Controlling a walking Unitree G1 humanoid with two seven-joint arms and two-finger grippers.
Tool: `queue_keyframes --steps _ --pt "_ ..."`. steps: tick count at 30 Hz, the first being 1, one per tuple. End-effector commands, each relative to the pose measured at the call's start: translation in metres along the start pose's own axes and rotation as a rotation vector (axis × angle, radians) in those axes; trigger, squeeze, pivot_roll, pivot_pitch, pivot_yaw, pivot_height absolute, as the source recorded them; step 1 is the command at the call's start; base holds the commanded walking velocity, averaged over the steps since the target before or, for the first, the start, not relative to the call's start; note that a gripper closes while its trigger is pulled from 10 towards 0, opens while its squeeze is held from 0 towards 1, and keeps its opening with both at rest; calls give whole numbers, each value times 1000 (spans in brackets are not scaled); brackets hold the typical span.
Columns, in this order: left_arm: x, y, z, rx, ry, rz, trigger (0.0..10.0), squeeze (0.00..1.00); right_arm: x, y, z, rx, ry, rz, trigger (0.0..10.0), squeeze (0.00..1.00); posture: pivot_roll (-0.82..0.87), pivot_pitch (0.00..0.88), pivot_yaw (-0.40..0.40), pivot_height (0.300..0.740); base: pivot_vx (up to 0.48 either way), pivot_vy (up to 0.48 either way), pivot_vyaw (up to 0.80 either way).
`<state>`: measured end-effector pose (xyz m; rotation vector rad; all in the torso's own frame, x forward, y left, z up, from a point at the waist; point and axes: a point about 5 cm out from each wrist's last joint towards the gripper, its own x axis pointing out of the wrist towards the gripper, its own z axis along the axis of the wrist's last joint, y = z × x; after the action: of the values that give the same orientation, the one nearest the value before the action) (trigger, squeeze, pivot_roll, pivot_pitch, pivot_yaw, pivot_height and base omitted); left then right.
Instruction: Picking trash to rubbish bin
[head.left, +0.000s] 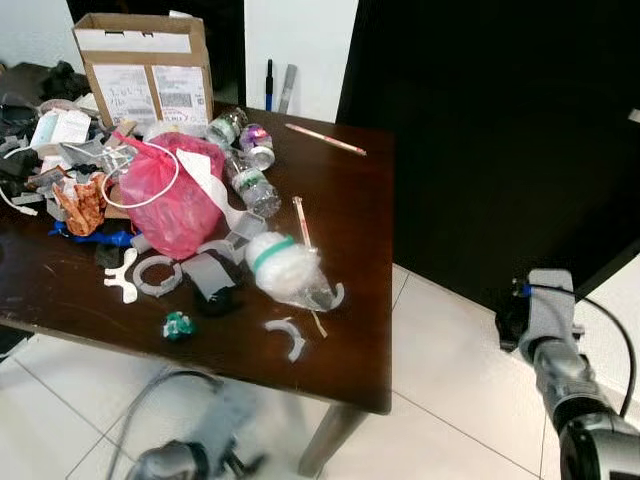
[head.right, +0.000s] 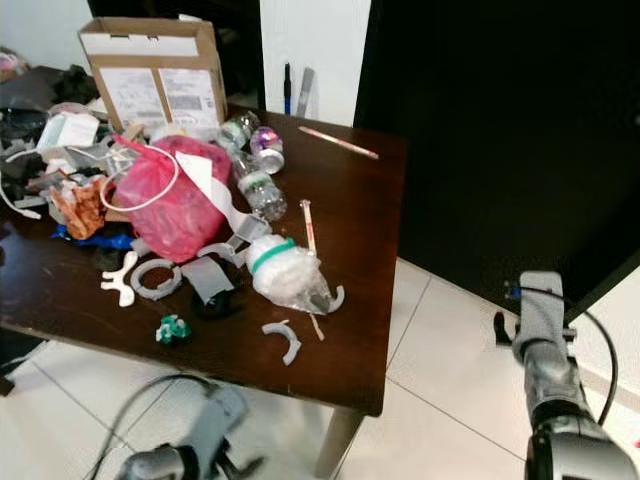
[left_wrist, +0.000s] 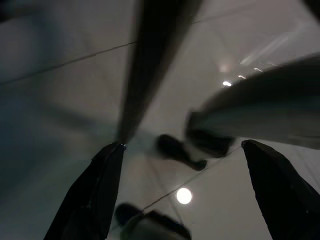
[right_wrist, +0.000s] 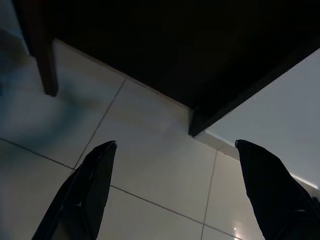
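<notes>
Trash litters a dark wooden table (head.left: 350, 230): a red plastic bag (head.left: 170, 195), a white plastic bundle with a green band (head.left: 285, 265), clear bottles (head.left: 250, 180), white plastic scraps (head.left: 288, 335), a small green piece (head.left: 178, 325) and an orange wrapper (head.left: 82, 205). My left arm (head.left: 185, 462) hangs low and blurred below the table's near edge. Its gripper (left_wrist: 182, 145) is open over the floor tiles, holding nothing. My right arm (head.left: 545, 320) hangs to the right of the table. Its gripper (right_wrist: 176, 142) is open and empty above the tiles.
A cardboard box (head.left: 145, 65) stands at the table's back left, beside cables and clutter (head.left: 40, 140). A pink pen (head.left: 325, 138) lies near the far edge. A table leg (head.left: 325, 440) meets the white tiled floor (head.left: 450, 380). A dark panel (head.left: 500, 130) rises on the right.
</notes>
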<state>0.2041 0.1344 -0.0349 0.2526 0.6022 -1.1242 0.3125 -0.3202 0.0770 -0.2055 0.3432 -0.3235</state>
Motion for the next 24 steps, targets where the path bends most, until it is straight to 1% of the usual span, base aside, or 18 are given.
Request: queue_keyframes --steps 1,3,4,5,7,9,10,11,12,13,14,15,17,18,19,22,23,24 --pt "5 -20 -15 -17 85 -131 10000 0 -3 0 -10 -36 31 15 10000 0 87 102 -88 740 0 0 0" --pt "5 -27 -24 -35 137 -176 10000 0 -4 3 -12 -52 35 28 10000 0 83 100 -85 740 0 0 0" --pt "5 -27 -24 -35 137 -176 10000 0 -4 3 -12 -52 35 28 10000 0 83 100 -85 740 0 0 0" --pt "4 -31 -29 -34 168 -194 10000 0 -4 4 -15 -54 39 35 10000 0 83 103 -82 740 0 0 0" --pt "4 -31 -30 -29 174 -195 10000 0 -5 5 -15 -55 40 36 10000 0 83 103 -82 740 0 0 0" --pt "2 -30 -23 -19 143 -198 10000 0 -5 3 -16 -51 42 25 10000 0 84 105 -81 740 0 0 0" --pt "0 -27 -16 5 121 -197 10000 0 -4 0 -15 -44 41 3 10000 0 84 105 -81 740 0 0 0" --pt "0 -27 -16 5 121 -197 10000 0 -4 0 -15 -44 41 3 10000 0 84 105 -81 740 0 0 0" --pt "-2 -23 -8 30 102 -188 10000 0 -4 -3 -14 -32 39 -19 10000 0 88 103 -80 740 0 0 0" --pt "-2 -23 -8 30 102 -188 10000 0 -4 -3 -14 -32 39 -19 10000 0 88 103 -80 740 0 0 0" --pt "-3 -20 -2 50 87 -183 10000 0 -4 -5 -13 -26 37 -38 10000 0 88 103 -80 740 0 0 0" --pt "-5 -15 12 87 47 -164 10000 0 -3 -8 -10 -9 29 -58 10000 0 89 102 -81 740 0 0 0" --pt "-7 -2 46 168 -58 -110 10000 0 -2 -12 -4 -2 14 -88 10000 0 92 98 -81 740 0 0 0" --pt "-8 1 57 195 -90 -93 10000 0 -1 -13 -2 -4 10 -94 10000 0 92 98 -81 740 0 0 0" --pt "-9 2 61 207 -103 -85 10000 0 -1 -13 -2 -6 9 -96 10000 0 92 98 -81 740 0 0 0" --pt "-9 3 63 211 -105 -82 10000 0 -1 -13 -2 -7 8 -95 10000 0 92 98 -81 740 0 0 0" --pt "-15 10 90 267 -179 -30 10000 0 0 -14 3 -6 -4 -101 10000 0 95 99 -76 740 0 0 0" --pt "-20 13 108 298 -228 1 10000 0 1 -14 5 -6 -11 -102 10000 0 95 99 -76 740 0 0 0"
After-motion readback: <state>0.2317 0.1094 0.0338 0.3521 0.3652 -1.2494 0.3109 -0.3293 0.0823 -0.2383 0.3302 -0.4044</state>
